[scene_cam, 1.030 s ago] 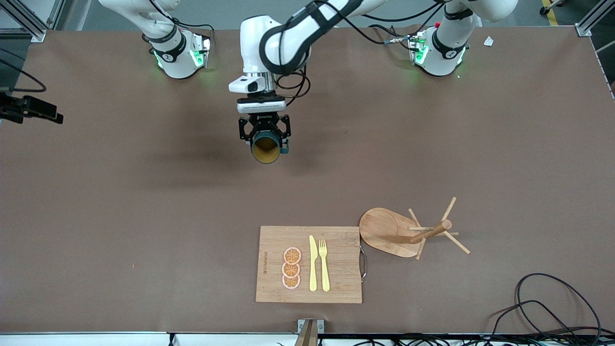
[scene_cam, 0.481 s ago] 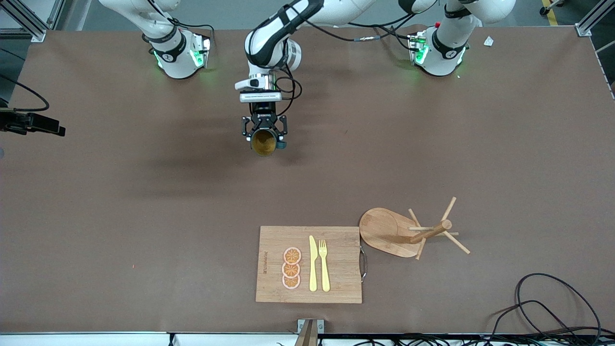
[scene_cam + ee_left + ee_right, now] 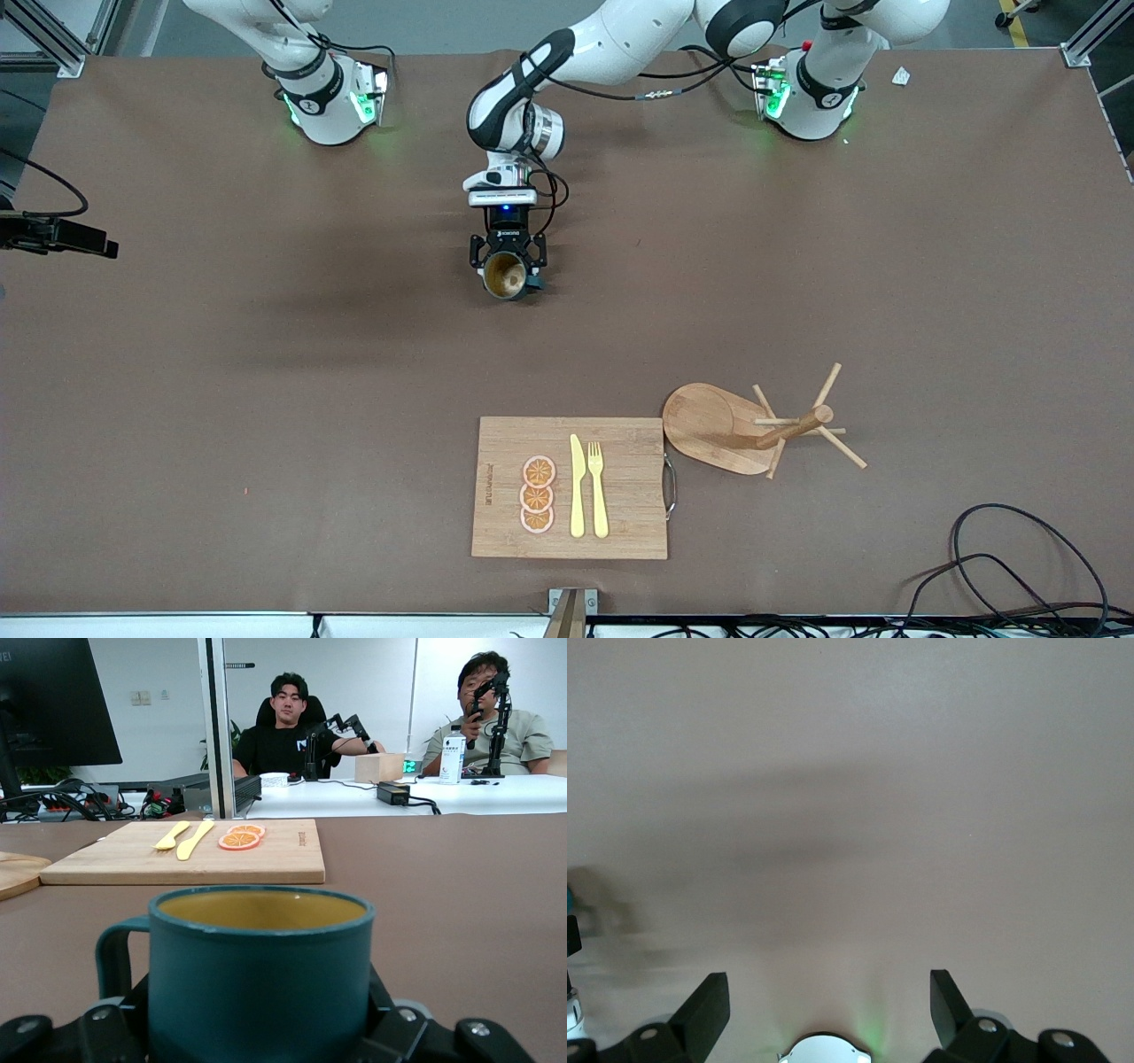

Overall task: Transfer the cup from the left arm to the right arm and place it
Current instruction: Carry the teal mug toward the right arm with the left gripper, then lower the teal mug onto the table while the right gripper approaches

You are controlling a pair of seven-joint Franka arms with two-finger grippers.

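Note:
The cup (image 3: 506,276) is a dark teal mug with a yellowish inside, upright, at the table's middle nearer the robots' bases. My left gripper (image 3: 507,266) is shut on it from the base side, low at the table; I cannot tell whether the cup touches the surface. In the left wrist view the cup (image 3: 261,983) fills the foreground between the fingers, with its loop handle to one side. My right gripper (image 3: 826,988) is open and empty above bare table near its own base; it is at the left edge of the front view.
A wooden board (image 3: 620,523) with three orange slices, a yellow knife and a fork lies near the front edge; it also shows in the left wrist view (image 3: 266,859). A wooden mug tree (image 3: 762,430) stands beside it. Cables (image 3: 1019,567) lie at the front corner.
My left gripper has come down toward the table with the cup and shifted a little toward the left arm's end. The cup stays gripped.

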